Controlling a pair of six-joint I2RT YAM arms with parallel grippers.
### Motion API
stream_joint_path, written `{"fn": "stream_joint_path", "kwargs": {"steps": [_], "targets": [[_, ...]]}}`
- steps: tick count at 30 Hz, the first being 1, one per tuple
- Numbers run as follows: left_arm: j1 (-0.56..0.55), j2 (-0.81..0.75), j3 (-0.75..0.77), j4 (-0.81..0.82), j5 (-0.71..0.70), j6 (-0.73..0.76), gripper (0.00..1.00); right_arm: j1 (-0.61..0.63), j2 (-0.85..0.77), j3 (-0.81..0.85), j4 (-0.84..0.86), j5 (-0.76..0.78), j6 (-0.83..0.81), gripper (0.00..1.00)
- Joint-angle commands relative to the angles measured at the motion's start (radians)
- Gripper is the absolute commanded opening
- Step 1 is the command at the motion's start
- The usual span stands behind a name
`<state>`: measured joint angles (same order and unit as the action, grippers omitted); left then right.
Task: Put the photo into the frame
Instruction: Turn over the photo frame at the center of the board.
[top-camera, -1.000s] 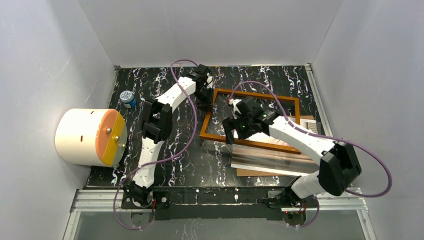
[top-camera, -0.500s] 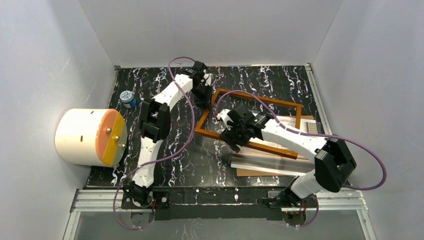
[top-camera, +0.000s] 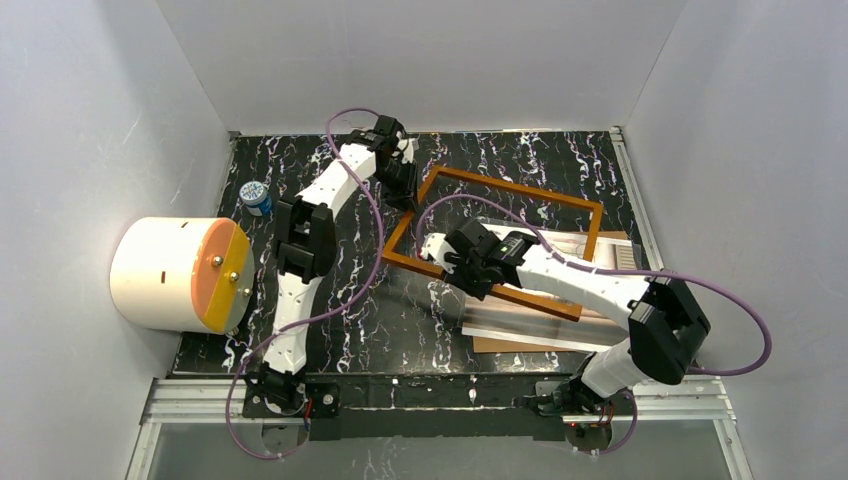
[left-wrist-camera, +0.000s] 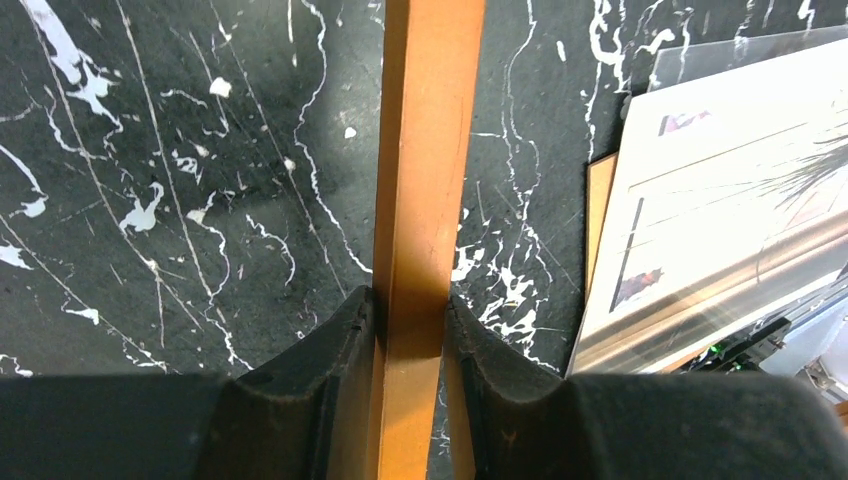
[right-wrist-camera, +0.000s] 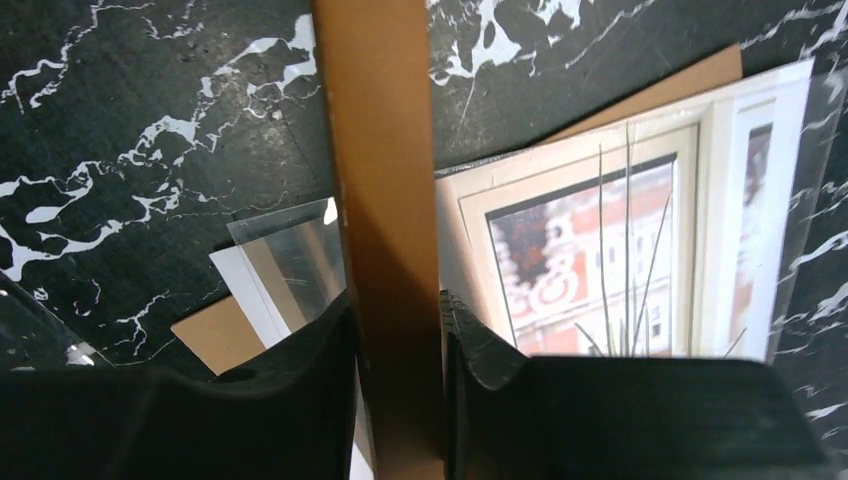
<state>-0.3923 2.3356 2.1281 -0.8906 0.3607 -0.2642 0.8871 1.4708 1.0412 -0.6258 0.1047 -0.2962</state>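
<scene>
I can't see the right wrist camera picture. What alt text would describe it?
The right gripper grips a bar of the orange-brown frame between its two black fingers. Beyond it, on the black marbled table, the photo lies under a clear sheet, with a brown board beneath.

frame (top-camera: 520, 188): centre-right of worktop (top-camera: 400, 320), above photo (right-wrist-camera: 600, 250).
photo: on backing board (top-camera: 500, 345), right front.
drum (top-camera: 165, 272): left edge of worktop.
jar (top-camera: 257, 197): just behind drum.
</scene>
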Motion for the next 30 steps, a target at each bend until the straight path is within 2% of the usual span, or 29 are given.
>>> {"fn": "stream_joint_path", "kwargs": {"steps": [1, 4, 5, 8, 14, 19, 21, 24, 28, 30], "targets": [[0.039, -0.053, 0.051, -0.028, 0.048, -0.041, 0.09, 0.002, -0.012, 0.078, 0.028, 0.101, -0.012, 0.26], [0.052, -0.091, 0.064, -0.019, 0.016, -0.065, 0.35, 0.002, -0.009, 0.121, 0.027, 0.105, -0.018, 0.15], [0.054, -0.106, 0.071, -0.017, -0.004, -0.070, 0.46, 0.001, -0.004, 0.141, 0.023, 0.104, -0.020, 0.10], [0.067, -0.155, 0.097, -0.006, -0.042, -0.087, 0.64, 0.001, 0.008, 0.195, 0.018, 0.099, -0.030, 0.02], [0.106, -0.296, 0.127, 0.026, -0.119, -0.128, 0.82, 0.001, 0.027, 0.276, 0.028, 0.084, -0.046, 0.01], [0.120, -0.421, 0.143, 0.037, -0.265, -0.160, 0.92, -0.003, 0.044, 0.366, 0.067, 0.040, 0.007, 0.01], [0.121, -0.470, 0.139, 0.036, -0.338, -0.182, 0.98, -0.010, 0.068, 0.413, 0.086, 0.013, 0.068, 0.01], [0.122, -0.579, 0.100, 0.045, -0.511, -0.251, 0.98, -0.023, 0.115, 0.507, 0.110, -0.032, 0.181, 0.01], [0.121, -0.865, -0.126, 0.297, -0.631, -0.286, 0.98, -0.094, 0.169, 0.641, 0.164, -0.215, 0.413, 0.01], [0.123, -0.928, -0.165, 0.340, -0.647, -0.286, 0.98, -0.132, 0.190, 0.690, 0.211, -0.294, 0.539, 0.01]]}}
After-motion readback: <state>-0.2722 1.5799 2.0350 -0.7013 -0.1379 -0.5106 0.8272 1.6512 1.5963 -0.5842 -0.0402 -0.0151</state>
